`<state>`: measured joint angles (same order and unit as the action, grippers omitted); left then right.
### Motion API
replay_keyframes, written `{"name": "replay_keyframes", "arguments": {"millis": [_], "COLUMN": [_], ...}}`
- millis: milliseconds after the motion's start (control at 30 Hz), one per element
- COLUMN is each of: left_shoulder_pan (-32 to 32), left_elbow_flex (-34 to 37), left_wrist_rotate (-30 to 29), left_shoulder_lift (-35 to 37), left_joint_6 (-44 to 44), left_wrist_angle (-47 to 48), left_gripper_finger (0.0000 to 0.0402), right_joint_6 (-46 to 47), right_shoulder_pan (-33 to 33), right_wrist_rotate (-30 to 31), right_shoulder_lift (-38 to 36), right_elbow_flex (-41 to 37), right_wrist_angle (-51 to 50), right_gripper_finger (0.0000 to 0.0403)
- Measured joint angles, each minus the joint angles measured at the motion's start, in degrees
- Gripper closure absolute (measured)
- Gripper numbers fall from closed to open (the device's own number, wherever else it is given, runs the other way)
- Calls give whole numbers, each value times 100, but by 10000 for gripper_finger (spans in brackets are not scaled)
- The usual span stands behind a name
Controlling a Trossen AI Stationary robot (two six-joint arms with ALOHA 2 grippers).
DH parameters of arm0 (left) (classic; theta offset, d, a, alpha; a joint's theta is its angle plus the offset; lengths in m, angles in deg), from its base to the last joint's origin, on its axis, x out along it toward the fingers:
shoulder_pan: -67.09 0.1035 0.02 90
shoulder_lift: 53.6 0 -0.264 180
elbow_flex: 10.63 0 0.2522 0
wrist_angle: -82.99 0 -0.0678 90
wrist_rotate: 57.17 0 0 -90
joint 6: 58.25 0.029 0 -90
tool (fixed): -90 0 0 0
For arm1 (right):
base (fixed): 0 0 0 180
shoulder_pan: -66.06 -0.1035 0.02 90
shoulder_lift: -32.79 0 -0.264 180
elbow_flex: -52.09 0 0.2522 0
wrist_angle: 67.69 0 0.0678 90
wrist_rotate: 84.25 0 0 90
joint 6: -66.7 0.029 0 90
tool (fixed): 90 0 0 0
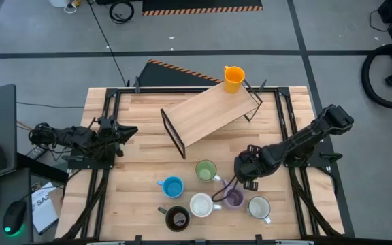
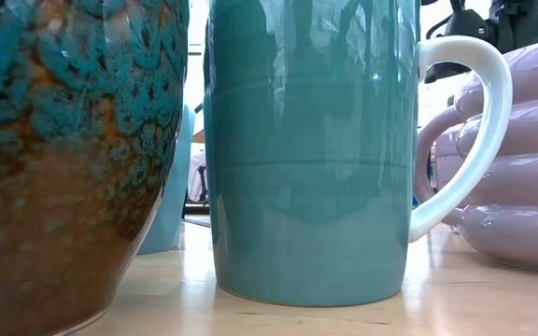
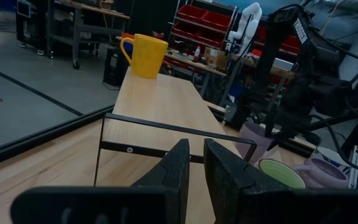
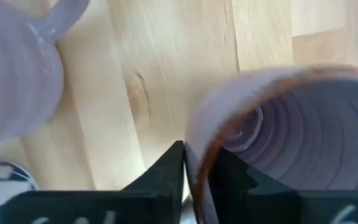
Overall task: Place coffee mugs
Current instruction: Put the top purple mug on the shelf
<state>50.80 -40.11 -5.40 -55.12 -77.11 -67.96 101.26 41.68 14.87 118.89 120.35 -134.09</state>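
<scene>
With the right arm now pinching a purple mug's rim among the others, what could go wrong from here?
1. The right tool grips only the thin rim of the purple mug, so it may tilt or slip on lifting.
2. The green mug and a white mug stand close by; a swing could knock them.
3. The orange mug sits at the raised shelf's end.

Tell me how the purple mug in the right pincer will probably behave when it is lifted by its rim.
The purple mug looks like glazed ceramic, so probably stiff but slippery and breakable. The right pincer pinches only one side of the rim, so the mug may tilt when lifted. Its neighbours stand close, so a swing might knock them.
</scene>
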Motion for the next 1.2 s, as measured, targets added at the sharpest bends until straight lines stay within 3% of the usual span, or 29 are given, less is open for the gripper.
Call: {"name": "replay_keyframes", "arguments": {"millis": [167,533,733,1200], "left_shoulder_pan": [-1,0,0,-2], "left_elbow_flex": [0,0,0,0], "left_wrist_rotate": [0,0,-2,-2], "left_shoulder_lift": [0,0,0,0], "left_joint_6": [-1,2,6,19], "left_wrist_angle": [0,0,-68,-83], "left_gripper_finger": [347,347,347,347], "right_joint_6": [-822,-1534,-1708,-3237], "right_shoulder_pan": [225,820,1206,2021], "right_wrist_rotate": [-140,-383,-525,-171], "right_shoulder_lift": [-92,-860,-1045,-1034], "right_elbow_flex": [-7,22,692,2216], "right_wrist_angle": [-211,-553,-1531,-2903], "right_gripper_finger": [380,368,376,374]}}
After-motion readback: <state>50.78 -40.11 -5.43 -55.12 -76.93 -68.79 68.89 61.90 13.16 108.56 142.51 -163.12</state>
